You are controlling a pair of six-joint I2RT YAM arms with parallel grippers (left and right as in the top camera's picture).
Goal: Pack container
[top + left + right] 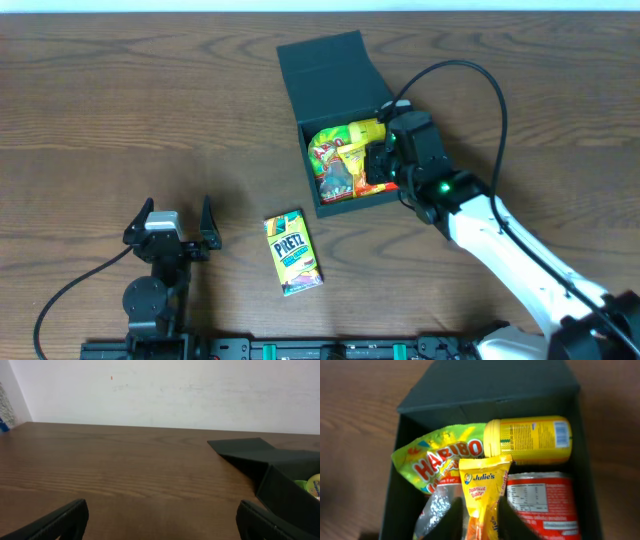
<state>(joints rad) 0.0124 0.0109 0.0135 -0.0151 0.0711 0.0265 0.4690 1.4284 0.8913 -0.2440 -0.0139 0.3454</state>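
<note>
**A straight drop, and one item left outside**

The right hand (pixel 482 521) hangs over the open dark teal-grey square cardboard container (pixel 330 70), which sits past the centre of the table (pixel 120 100) toward 1 o'clock. The hand seems clenched on a yellow Julie's sachet (pixel 482 485), whose long axis runs 12 to 6 in the wrist view and whose lower end is cut off. The left hand (pixel 177 212) is released and empty. The yellow Pretz carton (pixel 293 252) lies at its 3 o'clock, nearer to it than to the right hand.

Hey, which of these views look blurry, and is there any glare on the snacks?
Overhead: evenly lit, sharp; Pretz box print reads. Left wrist: wood grain crisp, left gripper's fingers dark and soft. Right wrist: slightly soft, Haribo bag yet legible, glare on the clear packet, right gripper's fingers blurred beside the Julie's packet.
</note>
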